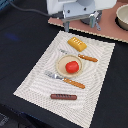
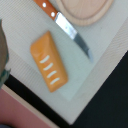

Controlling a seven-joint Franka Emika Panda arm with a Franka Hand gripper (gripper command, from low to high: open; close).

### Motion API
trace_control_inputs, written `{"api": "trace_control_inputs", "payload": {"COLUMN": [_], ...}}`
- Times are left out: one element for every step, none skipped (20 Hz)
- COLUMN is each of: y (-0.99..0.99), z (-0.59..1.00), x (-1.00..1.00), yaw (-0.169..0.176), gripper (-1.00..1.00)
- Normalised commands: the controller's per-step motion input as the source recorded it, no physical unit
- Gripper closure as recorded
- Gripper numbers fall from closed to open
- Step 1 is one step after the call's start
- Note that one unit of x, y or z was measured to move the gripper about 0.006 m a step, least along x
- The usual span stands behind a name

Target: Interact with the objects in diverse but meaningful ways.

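Directly beneath the hand [image 1: 79, 24], whose fingers are spread wide open, the bread block [image 2: 49, 62] is seen lying flat on the placemat [image 2: 95, 80], judged light, rigid and best pinched across its narrow sides.

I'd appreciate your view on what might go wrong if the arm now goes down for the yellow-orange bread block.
1. The knife lies close beside the bread block, its blade pointing past the block's end; a descending finger could likely strike or drag it.
2. The bread block sits near the placemat edge, so a nudge might push it onto the dark table.
3. The gripper fingertips are not clearly visible, so alignment over the block is uncertain.
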Motion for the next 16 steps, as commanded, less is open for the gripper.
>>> {"api": "trace_control_inputs", "payload": {"y": [-0.46, -0.42, -0.35, -0.26, -0.24, -0.17, -0.19, -0.21, -0.17, -0.05, 0.00, 0.00, 0.00, 0.00, -0.01, -0.04], "z": [-0.18, -0.15, -0.10, -0.05, 0.00, 0.00, 0.00, 0.00, 0.00, 0.00, 0.00, -0.01, -0.07, -0.07, -0.09, -0.14], "x": [0.00, 0.00, 0.00, 0.03, 0.10, 0.18, 0.17, 0.12, 0.11, 0.15, 0.13, 0.10, 0.07, 0.07, 0.05, 0.04], "yaw": [0.238, 0.242, 0.241, 0.231, 0.230, 0.227, 0.230, 0.229, 0.225, 0.194, 0.137, 0.073, 0.023, 0.000, 0.000, 0.000], "gripper": [-1.00, -1.00, -1.00, -1.00, -1.00, -1.00, -1.00, -1.00, -1.00, -1.00, -1.00, -1.00, -1.00, -1.00, -1.00, -1.00]}}
